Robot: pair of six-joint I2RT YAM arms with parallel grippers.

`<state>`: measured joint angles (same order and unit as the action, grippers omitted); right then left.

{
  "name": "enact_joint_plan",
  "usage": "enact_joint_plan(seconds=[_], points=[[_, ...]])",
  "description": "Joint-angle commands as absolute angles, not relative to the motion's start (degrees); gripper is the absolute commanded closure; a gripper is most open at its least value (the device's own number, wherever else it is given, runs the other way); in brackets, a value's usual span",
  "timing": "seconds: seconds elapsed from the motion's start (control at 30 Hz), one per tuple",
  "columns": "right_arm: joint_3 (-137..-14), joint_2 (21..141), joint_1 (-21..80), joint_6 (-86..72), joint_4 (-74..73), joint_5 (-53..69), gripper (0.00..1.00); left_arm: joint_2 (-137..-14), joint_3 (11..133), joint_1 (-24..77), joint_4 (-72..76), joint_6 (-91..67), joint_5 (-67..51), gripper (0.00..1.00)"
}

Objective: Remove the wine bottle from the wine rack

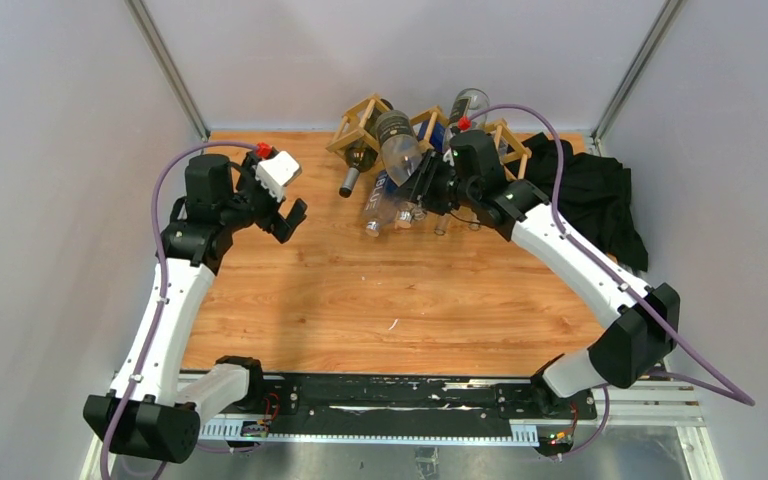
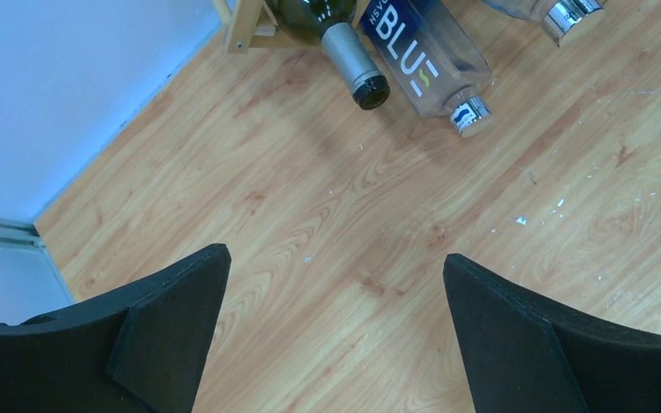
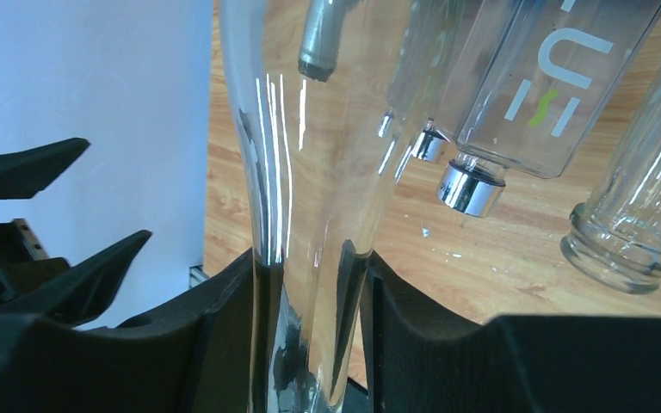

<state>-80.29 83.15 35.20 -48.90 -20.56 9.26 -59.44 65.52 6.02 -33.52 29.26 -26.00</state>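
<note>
Wine bottle [image 3: 301,155] extraction, wine rack [image 1: 355,125], table's [image 1: 360,300] far edge.
Right gripper [image 3: 310,284] pinches neck [image 3: 305,249]; left gripper [image 2: 336,267] spread. Next: pull axially.

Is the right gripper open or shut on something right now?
Shut: the right gripper clamps the narrow neck of a clear bottle, as its wrist view shows.

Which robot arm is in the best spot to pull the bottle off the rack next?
The right arm. The right claw is shut on the clear bottle by its neck, at the wine rack. The left claw hangs open over the bare table, away from the rack.
</note>
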Motion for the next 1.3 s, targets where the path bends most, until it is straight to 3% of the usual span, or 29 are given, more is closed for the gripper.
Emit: enact_joint_plan(seconds=[0.0, 0.37, 1.27], points=[[-81.55, 77.87, 32.67, -51.06, -9.17, 12.56, 1.00, -59.94, 66.08, 7.51, -32.76, 30.67, -24.54, 0.00], [-84.82, 77.21, 32.64, -49.48, -12.42, 22.20, 1.00, -58.33, 66.15, 8.63, -32.70, 34.82, -28.41, 0.00], [-92.86, 81.35, 52.87, -38.69, -22.74, 29.45, 1.00, -35.71, 47.94, 15.77, -30.89, 73.73, -31.56, 0.00]])
